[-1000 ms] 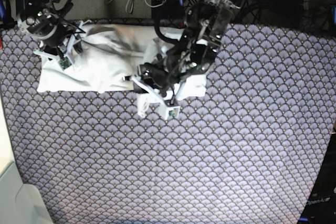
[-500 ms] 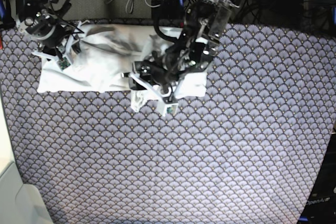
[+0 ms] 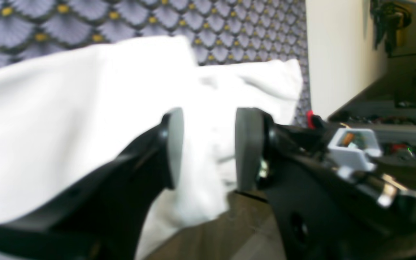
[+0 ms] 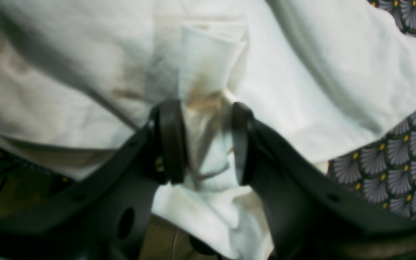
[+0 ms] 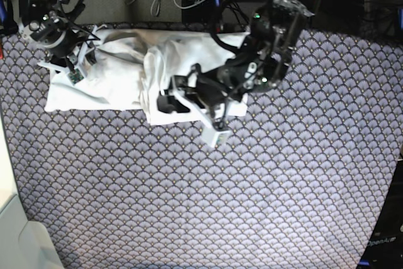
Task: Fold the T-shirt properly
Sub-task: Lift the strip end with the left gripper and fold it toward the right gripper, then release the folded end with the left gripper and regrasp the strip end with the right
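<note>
The white T-shirt [image 5: 119, 74] lies bunched up at the far side of the table, on the scallop-patterned cloth [image 5: 252, 187]. The right gripper [image 4: 203, 141] is part open around a fold of the shirt near its edge. The left gripper [image 3: 206, 148] is spread apart over the shirt, holding nothing.

Overall light: even and soft in the base view, no hard glare.
Shadows: grey folds shade the T-shirt [image 4: 302, 72] in the right wrist view.
Brightest area: the shirt cloth, nearly blown out in the left wrist view.
Blur: both wrist views are soft, near fingers [image 3: 173, 144] unsharp.
Dim zones: the cluttered far edge beyond the scallop-patterned cloth [image 5: 252, 187].
</note>
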